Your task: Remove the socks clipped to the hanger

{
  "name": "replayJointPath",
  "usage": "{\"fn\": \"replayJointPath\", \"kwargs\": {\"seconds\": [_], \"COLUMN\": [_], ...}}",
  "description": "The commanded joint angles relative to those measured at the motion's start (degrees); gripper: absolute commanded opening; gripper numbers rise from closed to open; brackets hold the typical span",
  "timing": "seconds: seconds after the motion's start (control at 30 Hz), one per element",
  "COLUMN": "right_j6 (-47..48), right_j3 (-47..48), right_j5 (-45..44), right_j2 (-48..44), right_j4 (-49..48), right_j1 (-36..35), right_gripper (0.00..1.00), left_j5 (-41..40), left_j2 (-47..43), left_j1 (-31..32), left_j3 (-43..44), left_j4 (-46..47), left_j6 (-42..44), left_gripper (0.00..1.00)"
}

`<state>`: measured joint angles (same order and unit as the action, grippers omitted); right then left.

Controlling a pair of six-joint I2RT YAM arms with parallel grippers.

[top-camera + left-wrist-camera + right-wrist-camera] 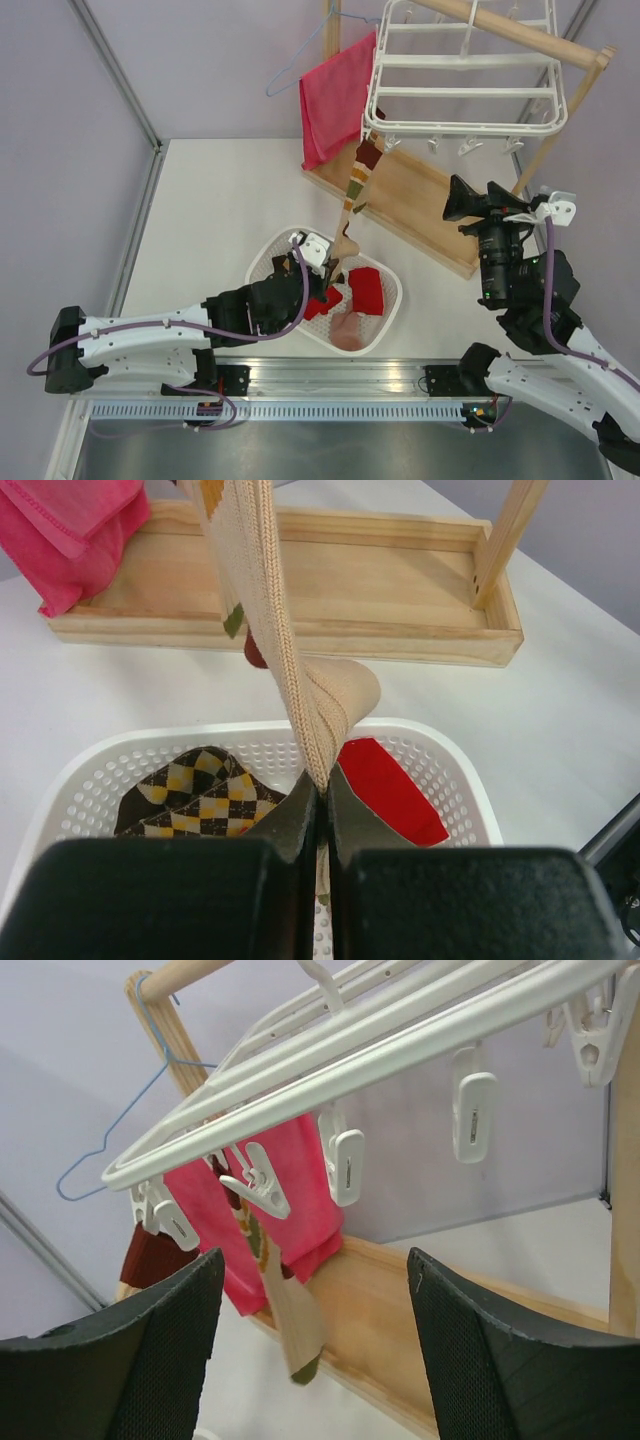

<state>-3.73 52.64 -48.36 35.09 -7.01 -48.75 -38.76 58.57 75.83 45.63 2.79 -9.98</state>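
The white hanger (465,70) hangs from the wooden stand at the back right, with several empty clips. One striped sock (358,180) is clipped at its near-left corner and stretches down to my left gripper (335,252). That gripper is shut on the sock's beige lower end (300,700) just above the white basket (480,790). In the basket lie an argyle sock (195,795), red socks (367,290) and a pale pink sock (347,332). My right gripper (315,1270) is open and empty, below the hanger (380,1050), facing the clipped sock (290,1325).
The wooden stand's tray base (420,200) lies behind the basket, with slanted posts going up. A red-pink towel (335,100) and a blue wire clothes hanger (300,70) hang left of the frame. Dark red fabric (150,1255) shows under the frame's left corner clips.
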Motion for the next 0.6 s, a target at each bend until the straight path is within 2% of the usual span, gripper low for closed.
{"fn": "replayJointPath", "kwargs": {"seconds": [0.0,0.23,0.37,0.43,0.57], "right_j6": [3.4,10.2,11.6,9.9,7.1], "right_j3": [2.6,6.1,13.5,15.8,19.8], "right_j5": [-2.2,-2.5,-2.2,-0.3,1.3], "right_j2": [1.8,7.6,14.9,18.9,23.3], "right_j4": [-4.1,-12.4,-10.1,-7.3,-4.2], "right_j1": [-0.1,0.1,2.4,5.1,8.7], "right_gripper": [0.77,0.62,0.53,0.46,0.39], "left_j5": [1.4,2.3,2.6,2.8,2.9], "left_j2": [0.2,0.3,0.0,0.1,0.1], "left_j1": [0.0,0.0,0.0,0.1,0.1], "left_j3": [2.2,2.4,2.4,2.4,2.4], "left_j4": [0.3,0.0,-0.2,-0.2,-0.2], "left_j6": [-2.1,-2.4,-3.0,-3.2,-3.5], "left_gripper": [0.02,0.02,0.02,0.02,0.02]}}
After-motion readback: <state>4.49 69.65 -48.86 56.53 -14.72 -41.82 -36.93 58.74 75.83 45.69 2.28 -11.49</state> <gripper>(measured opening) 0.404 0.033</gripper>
